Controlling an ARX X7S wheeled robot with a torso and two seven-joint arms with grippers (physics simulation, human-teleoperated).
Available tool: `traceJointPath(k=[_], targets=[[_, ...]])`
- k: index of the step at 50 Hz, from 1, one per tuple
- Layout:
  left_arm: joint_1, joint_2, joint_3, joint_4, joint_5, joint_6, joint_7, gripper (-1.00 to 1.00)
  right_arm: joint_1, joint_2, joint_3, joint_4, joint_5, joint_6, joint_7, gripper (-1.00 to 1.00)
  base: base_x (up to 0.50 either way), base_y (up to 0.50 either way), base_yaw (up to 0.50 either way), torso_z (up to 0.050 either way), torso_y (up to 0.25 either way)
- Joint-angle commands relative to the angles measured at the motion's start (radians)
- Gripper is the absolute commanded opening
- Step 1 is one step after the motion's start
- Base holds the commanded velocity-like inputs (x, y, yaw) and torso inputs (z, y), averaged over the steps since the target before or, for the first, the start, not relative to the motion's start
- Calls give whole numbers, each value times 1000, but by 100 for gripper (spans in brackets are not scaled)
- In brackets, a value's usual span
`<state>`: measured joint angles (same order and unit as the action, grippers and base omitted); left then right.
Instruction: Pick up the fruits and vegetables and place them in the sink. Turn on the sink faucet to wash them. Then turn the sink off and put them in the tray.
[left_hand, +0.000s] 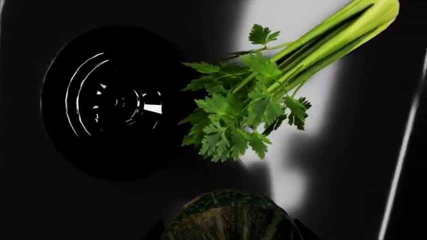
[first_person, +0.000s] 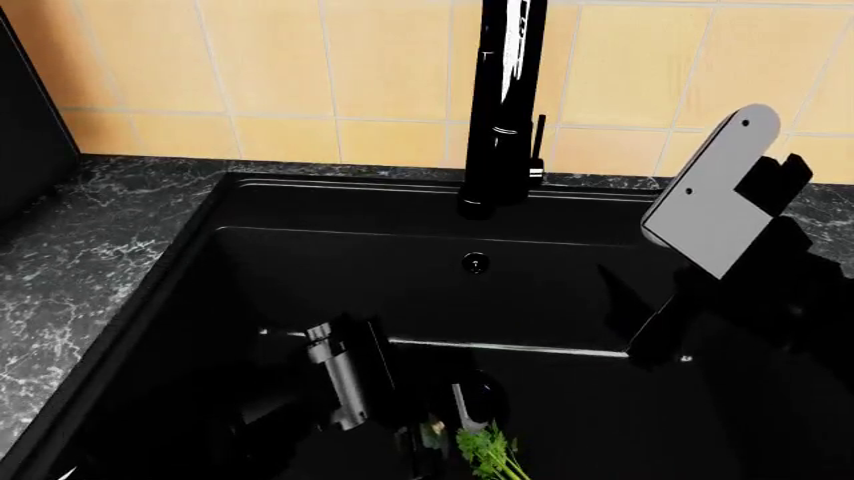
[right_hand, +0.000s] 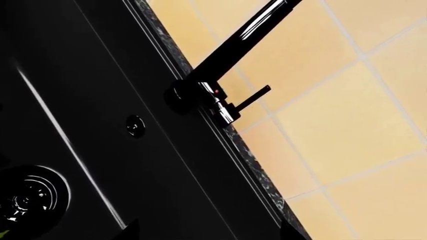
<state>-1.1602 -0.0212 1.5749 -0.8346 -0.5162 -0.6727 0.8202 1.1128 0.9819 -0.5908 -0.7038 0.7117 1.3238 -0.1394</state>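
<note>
gleaming black sink (first_person: 200, 260) under tan tiles (first_person: 267, 60); left fingers grip squash (left_hand: 230, 215); right fingers' state unclear.

You have one celery bunch (left_hand: 267, 95) and one squash (left_hand: 230, 216) in view, so two pieces of produce. There is one sink (first_person: 347, 270) with one round drain (left_hand: 113, 102) and one overflow hole (first_person: 474, 263). You also have one faucet (first_person: 501, 100) carrying one lever handle (right_hand: 250, 100), and two robot arms showing.
</note>
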Motion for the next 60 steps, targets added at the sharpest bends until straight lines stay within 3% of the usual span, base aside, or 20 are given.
traceJointPath(k=[1,10,11,33,60], targets=[[2,3,2,22,-5,-8,4,-100,6,0,-3,3,2,0,2,100,0,0,0,0,0],[-6,-13,-6,89,-18,-25,1,-100,15,3,-8,1,6,7,0,100,0,0,0,0,0],[-7,-16,-7,96,-19,-27,-1,100,15,4,-9,3,5,5,0,100,0,0,0,0,0],[-21,-56,-28,177,-38,-64,-27,100,6,13,6,0,27,2,7,100,0,0,0,0,0],[-39,-338,-284,569,-213,-193,-297,100,-33,-39,94,80,-69,-59,204,100,0,0,0,0,0]])
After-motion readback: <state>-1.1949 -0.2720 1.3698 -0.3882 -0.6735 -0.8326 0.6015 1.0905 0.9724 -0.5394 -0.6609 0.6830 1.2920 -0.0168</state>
